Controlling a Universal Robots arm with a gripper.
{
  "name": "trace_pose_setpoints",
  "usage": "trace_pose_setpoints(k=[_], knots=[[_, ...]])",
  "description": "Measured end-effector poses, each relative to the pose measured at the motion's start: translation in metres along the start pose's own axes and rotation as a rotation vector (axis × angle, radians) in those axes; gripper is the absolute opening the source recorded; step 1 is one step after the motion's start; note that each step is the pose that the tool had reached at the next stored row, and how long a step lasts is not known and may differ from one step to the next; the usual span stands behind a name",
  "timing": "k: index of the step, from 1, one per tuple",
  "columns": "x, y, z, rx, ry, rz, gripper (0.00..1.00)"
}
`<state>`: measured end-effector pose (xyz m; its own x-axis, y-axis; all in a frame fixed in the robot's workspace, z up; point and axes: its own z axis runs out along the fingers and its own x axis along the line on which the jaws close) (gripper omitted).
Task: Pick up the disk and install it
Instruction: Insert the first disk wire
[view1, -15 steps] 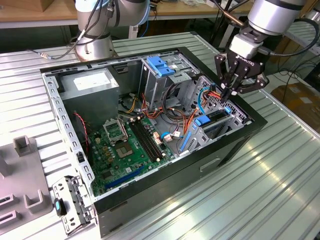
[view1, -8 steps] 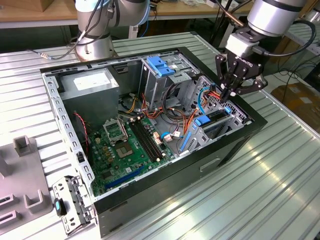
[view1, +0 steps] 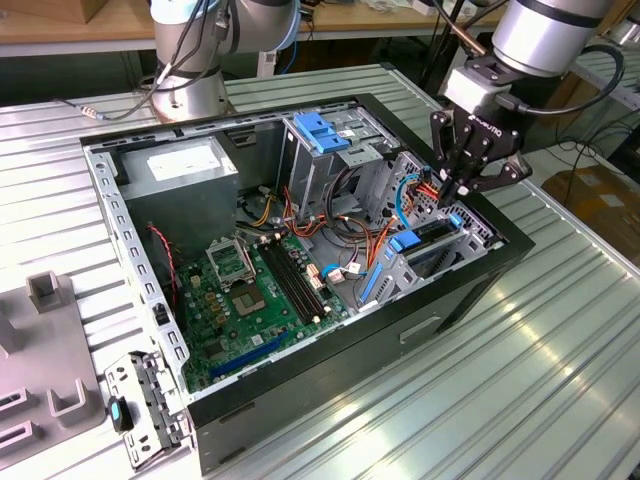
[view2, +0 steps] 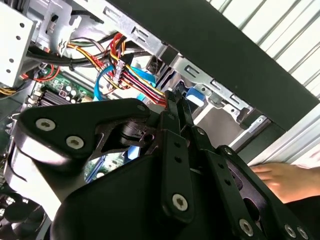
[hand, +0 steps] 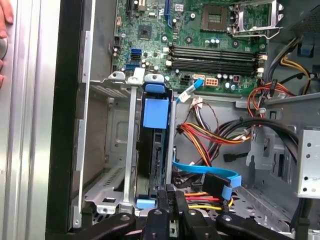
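Right, you've got the gripper (view1: 459, 195) down at the drive-bay end of the open PC case (view1: 480, 290), on the exterior view's right, w/ its fingertips just above the bay cage. Jaws look narrow, fingers pulled close together most likely w/ something thin between them; in the first wrist view the two fingertips (hand: 172, 200) sit nearly touching, just at the end of the disk. The disk (hand: 152, 150) stands on edge inside the metal bay cage (hand: 107, 150), slotted between the cage walls, w/ its blue rail tabs showing at both ends; in the exterior view you see it as a dark slab w/ blue tabs (view1: 425, 237) low in the bay, right under the gripper. Beside the disk a blue flat data cable (hand: 205, 172) and a red-yellow-black power bundle (hand: 210, 135) loop thru the case, close to the fingers but whether they touch you can't tell. In the second wrist view the same coloured wires (view2: 135, 80) run just behind the fingers. Motherboard (view1: 265, 290) lies on the case floor, grey power-supply box (view1: 180, 170) in the far corner, blue latch plate (view1: 322, 132) on the upper cage. A person's hand (view2: 282, 180) rests on the table just outside the case wall.
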<state>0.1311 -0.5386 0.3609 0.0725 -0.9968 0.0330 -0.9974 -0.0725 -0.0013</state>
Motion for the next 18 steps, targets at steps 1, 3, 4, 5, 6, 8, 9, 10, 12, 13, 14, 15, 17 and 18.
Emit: trace_pose_setpoints(k=[1, 3, 4, 5, 6, 8, 9, 10, 12, 13, 14, 15, 17, 18], knots=[[0.0000, 0.0009, 0.0003, -0.0006, -0.0001, 0.000, 0.17], [0.0002, 0.0011, 0.0008, -0.0017, -0.0002, 0.000, 0.17], [0.0006, 0.0011, 0.0010, -0.0024, -0.0009, 0.000, 0.17], [0.0010, 0.0012, 0.0012, -0.0027, -0.0023, 0.002, 0.17], [0.0017, 0.0013, 0.0014, -0.0029, -0.0043, 0.003, 0.17], [0.0047, 0.0015, 0.0019, -0.0030, -0.0064, 0.005, 0.17], [0.0065, 0.0016, 0.0022, -0.0030, -0.0064, 0.005, 0.17], [0.0090, 0.0018, 0.0025, -0.0031, -0.0063, 0.007, 0.17], [0.0100, 0.0020, 0.0029, -0.0030, -0.0082, 0.011, 0.17], [0.0100, 0.0024, 0.0030, -0.0028, -0.0124, 0.012, 0.17], [0.0099, 0.0036, 0.0034, -0.0021, -0.0234, 0.014, 0.17], [0.0099, 0.0048, 0.0034, -0.0016, -0.0312, 0.014, 0.17], [0.0098, 0.0062, 0.0038, -0.0011, -0.0394, 0.014, 0.17], [0.0099, 0.0066, 0.0039, -0.0010, -0.0412, 0.014, 0.17]])
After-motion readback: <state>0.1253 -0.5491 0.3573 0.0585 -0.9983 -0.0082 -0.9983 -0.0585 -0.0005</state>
